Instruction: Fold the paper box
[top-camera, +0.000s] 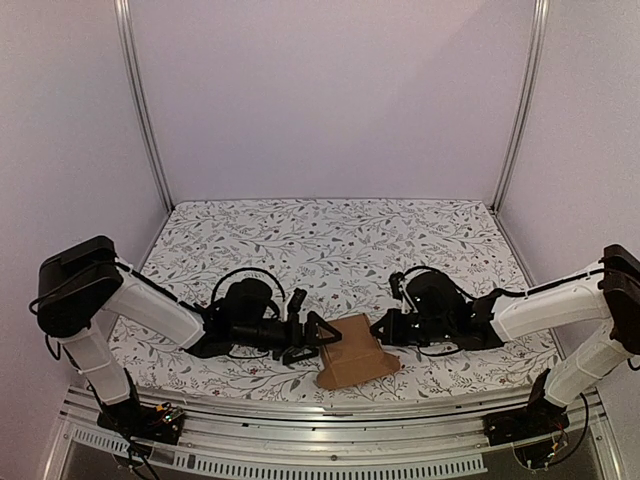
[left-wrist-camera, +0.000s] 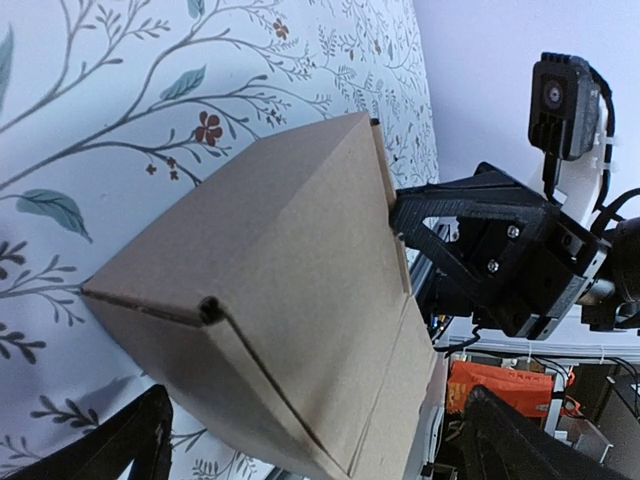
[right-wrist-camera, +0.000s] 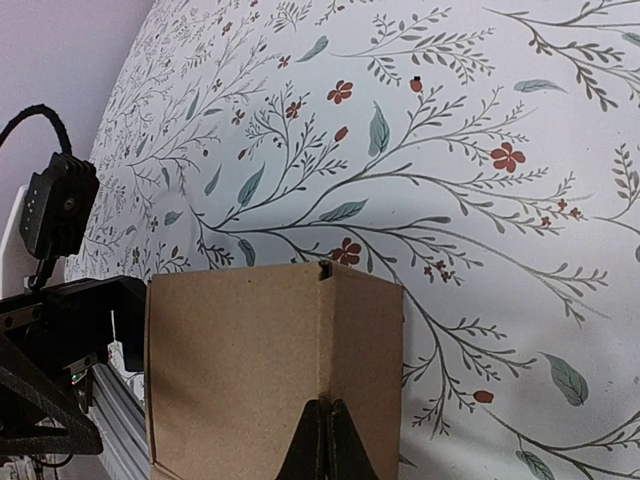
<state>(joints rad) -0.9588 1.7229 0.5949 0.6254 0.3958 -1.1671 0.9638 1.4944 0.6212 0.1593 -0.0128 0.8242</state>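
The paper box (top-camera: 355, 352) is a brown, partly folded cardboard piece lying near the table's front edge between the two arms. My left gripper (top-camera: 318, 338) is open at its left side. In the left wrist view the box (left-wrist-camera: 290, 290) fills the space ahead of the spread fingers (left-wrist-camera: 120, 450). My right gripper (top-camera: 383, 328) is shut at the box's right side. In the right wrist view its closed tips (right-wrist-camera: 327, 425) rest against the vertical crease of the box (right-wrist-camera: 240, 370). I cannot tell whether they pinch any cardboard.
The floral table cloth (top-camera: 330, 240) stretches behind the box. The metal front rail (top-camera: 330, 420) runs just below the box. Pale walls and corner posts (top-camera: 140, 100) enclose the table. An orange object (left-wrist-camera: 500, 385) sits beyond the table edge.
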